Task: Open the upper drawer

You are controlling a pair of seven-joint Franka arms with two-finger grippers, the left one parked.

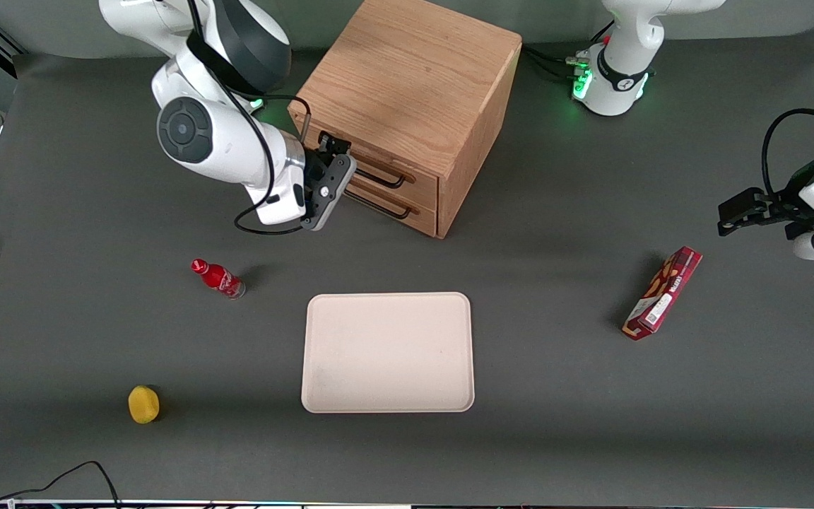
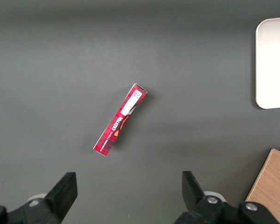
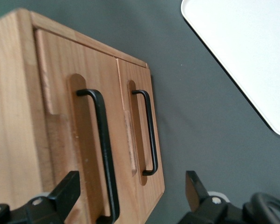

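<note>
The wooden cabinet [image 1: 407,78] stands at the back of the table, nearer the working arm's end. The upper drawer [image 1: 396,168] has a thin black wire handle [image 1: 381,176]; the lower drawer [image 1: 400,212] sits just below it. My gripper [image 1: 336,159] is open and empty, right in front of the drawer fronts at the upper handle's end. In the right wrist view the upper drawer [image 3: 56,84] seems to stand a little out from the lower drawer [image 3: 133,74]. One end of its handle [image 3: 104,154] lies between my gripper's [image 3: 130,193] spread fingers [image 3: 67,191], untouched.
A pale tray [image 1: 322,396] lies nearer the front camera than the cabinet, also in the right wrist view [image 3: 242,51]. A small red bottle [image 1: 217,278] and a yellow object [image 1: 143,404] lie toward the working arm's end. A red box [image 1: 663,293] lies toward the parked arm's end.
</note>
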